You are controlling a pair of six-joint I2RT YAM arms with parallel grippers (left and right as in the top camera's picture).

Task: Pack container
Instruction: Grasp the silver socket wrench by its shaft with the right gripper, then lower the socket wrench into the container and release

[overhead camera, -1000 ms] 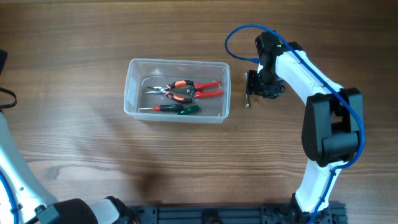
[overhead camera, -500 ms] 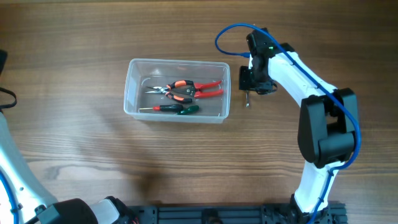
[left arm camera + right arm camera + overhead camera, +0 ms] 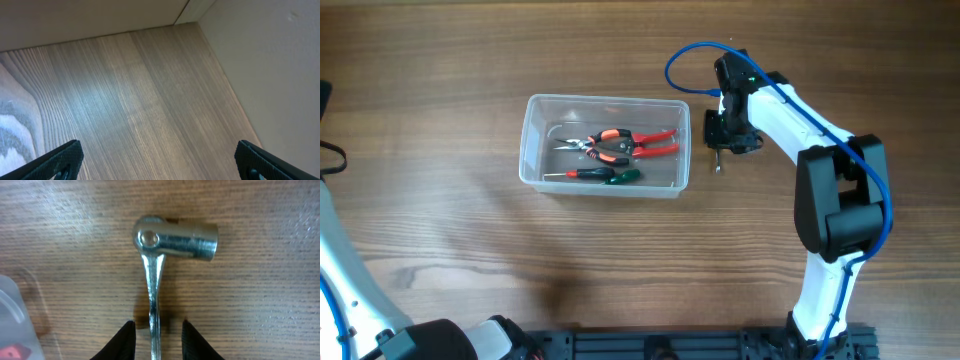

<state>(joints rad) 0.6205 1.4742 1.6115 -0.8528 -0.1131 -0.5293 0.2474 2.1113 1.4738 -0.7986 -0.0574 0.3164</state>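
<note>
The container point(image 3: 607, 98) is a clear plastic tub left of the table's middle. It holds red-and-black pliers point(image 3: 620, 145) and two small screwdrivers point(image 3: 592, 174). A metal socket wrench point(image 3: 717, 162) lies on the table just right of the tub. My right gripper point(image 3: 722, 135) hovers over it. In the right wrist view the wrench point(image 3: 154, 280) runs between my right gripper's point(image 3: 159, 341) two fingers with a gap on each side, and it is closing. My left gripper point(image 3: 160, 162) is open and empty over bare wood, outside the overhead view.
The tub's corner point(image 3: 12, 312) shows at the left edge of the right wrist view. A blue cable point(image 3: 685, 60) loops off the right arm. The left arm's white link point(image 3: 340, 270) runs along the left edge. A pale wall point(image 3: 270, 60) borders the table near the left gripper.
My right gripper has moved a little to the left, toward the tub, and now sits over the wrench's handle. The wrench and the tub's contents have not moved.
</note>
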